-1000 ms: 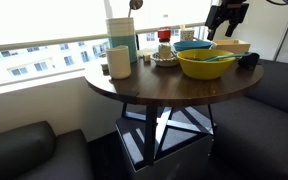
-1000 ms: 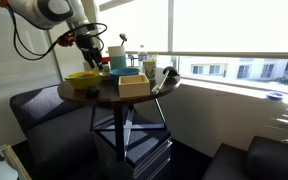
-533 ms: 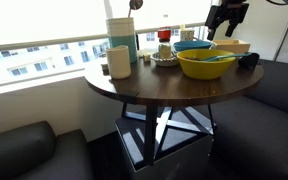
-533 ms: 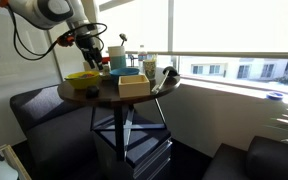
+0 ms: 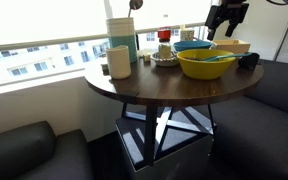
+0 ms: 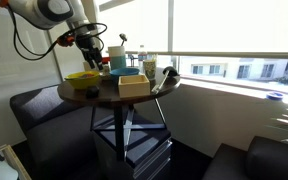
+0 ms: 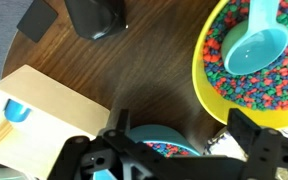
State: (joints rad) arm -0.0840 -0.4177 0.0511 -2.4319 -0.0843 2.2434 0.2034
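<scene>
My gripper point(image 7: 182, 122) hangs open above the round dark wooden table point(image 7: 134, 70), with nothing between its fingers. Directly under it sits a teal bowl point(image 7: 150, 140) of coloured candy. To its right is a yellow bowl point(image 7: 246, 75) of the same candy with a teal scoop point(image 7: 256, 45) lying in it. A light wooden box point(image 7: 44, 120) lies to the left and a black object point(image 7: 94, 15) beyond it. In both exterior views the gripper point(image 5: 224, 15) point(image 6: 87, 42) hovers over the bowls.
A tall teal canister point(image 5: 121, 38) and a white mug point(image 5: 119, 62) stand at the table's window side, with small cups behind. Dark sofas point(image 5: 24, 150) surround the table, a window runs along one side, and a dark drawer cabinet point(image 6: 132, 150) sits under it.
</scene>
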